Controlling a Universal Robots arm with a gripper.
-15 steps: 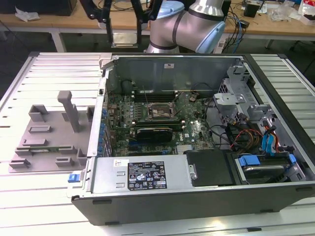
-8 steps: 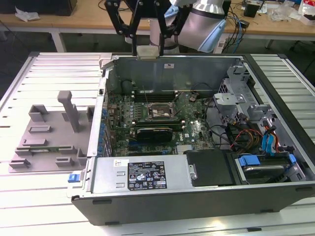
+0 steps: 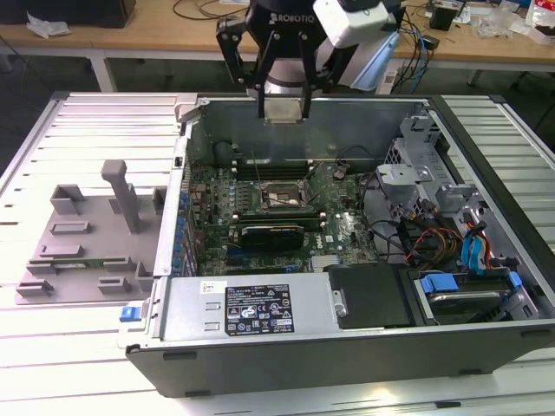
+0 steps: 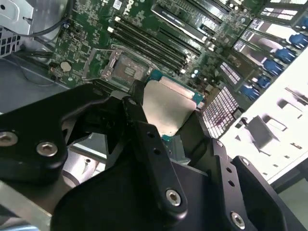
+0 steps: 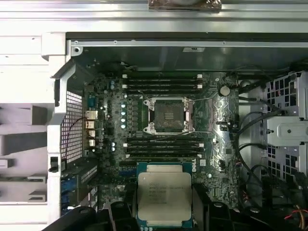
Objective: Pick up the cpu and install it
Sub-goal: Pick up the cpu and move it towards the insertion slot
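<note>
Silver-grey chip: the cpu (image 3: 284, 107), metal top with a thin greenish rim, clamped between the black fingers (image 4: 144, 130) of the gripper (image 3: 284, 113).
Gripper state: closed on two opposite edges of the cpu, holding it flat.
Landmark: the socket (image 3: 279, 197), a metal-framed square on the green motherboard (image 3: 342, 230) inside the open computer case (image 3: 347, 347).
Cpu's place: raised clear of the socket and not touching it; in the exterior view it shows above the socket, against the case's far wall.
First wrist view: the cpu (image 5: 164, 192) lies level, top face to the camera, with the socket (image 5: 168, 115) uncovered beyond it.
Memory slots (image 5: 161, 83): long dark rows on two opposite sides of the socket.
Fixture tray (image 3: 87, 234): grey plastic, outside the case, well to the exterior view's left of the socket.
Power supply (image 3: 251, 308): labelled metal box on the near side of the socket, along the case's front wall.
</note>
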